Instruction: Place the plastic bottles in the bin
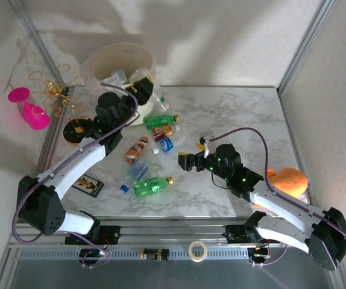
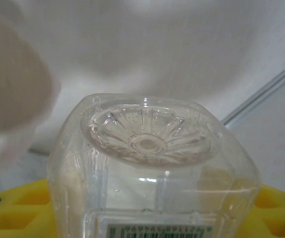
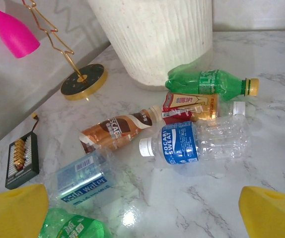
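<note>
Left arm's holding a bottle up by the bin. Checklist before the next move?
1. Left gripper shut on the clear bottle: ok.
2. Clear bottle fully over the bin opening: cannot tell; the top view puts it near the rim.
3. Right gripper open, holding nothing: ok.
4. Grippers apart from each other: ok.
5. All bottles binned: not ok; the Pocari Sweat bottle and the green bottle, among others, lie outside it.

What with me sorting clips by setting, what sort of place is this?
Likely a lab test cell: marble-pattern table enclosed by aluminium frame posts and white walls, bottles staged beside a bin.
</note>
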Controlling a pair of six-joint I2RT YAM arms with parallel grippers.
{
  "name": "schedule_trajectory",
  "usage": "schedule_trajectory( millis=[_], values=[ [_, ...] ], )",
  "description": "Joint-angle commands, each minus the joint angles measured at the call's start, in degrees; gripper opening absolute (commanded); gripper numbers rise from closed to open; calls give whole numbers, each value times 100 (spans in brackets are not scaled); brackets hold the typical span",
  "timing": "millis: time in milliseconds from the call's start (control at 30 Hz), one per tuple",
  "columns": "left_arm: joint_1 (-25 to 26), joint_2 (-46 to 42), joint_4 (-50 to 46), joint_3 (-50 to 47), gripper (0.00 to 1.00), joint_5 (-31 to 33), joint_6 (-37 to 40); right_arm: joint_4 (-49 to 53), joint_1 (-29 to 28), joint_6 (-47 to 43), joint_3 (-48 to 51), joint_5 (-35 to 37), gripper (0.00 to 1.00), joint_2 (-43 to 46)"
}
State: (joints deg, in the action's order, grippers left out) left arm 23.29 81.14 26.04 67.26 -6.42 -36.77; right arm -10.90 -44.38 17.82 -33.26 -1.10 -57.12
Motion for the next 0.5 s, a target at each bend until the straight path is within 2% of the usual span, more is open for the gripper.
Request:
schedule_trajectory(
  millis=[0,167,467],
  values=[
    [-267,273,-99,767,44,-48,359,25,35,97,14,164,99,-20],
    [-680,672,-142,1514,44,83,442,265,35,108,-87,188,99,-10],
    [-1241,1079,46,1774,43,788,411,542,38,138,-85,251,99,39]
  ],
)
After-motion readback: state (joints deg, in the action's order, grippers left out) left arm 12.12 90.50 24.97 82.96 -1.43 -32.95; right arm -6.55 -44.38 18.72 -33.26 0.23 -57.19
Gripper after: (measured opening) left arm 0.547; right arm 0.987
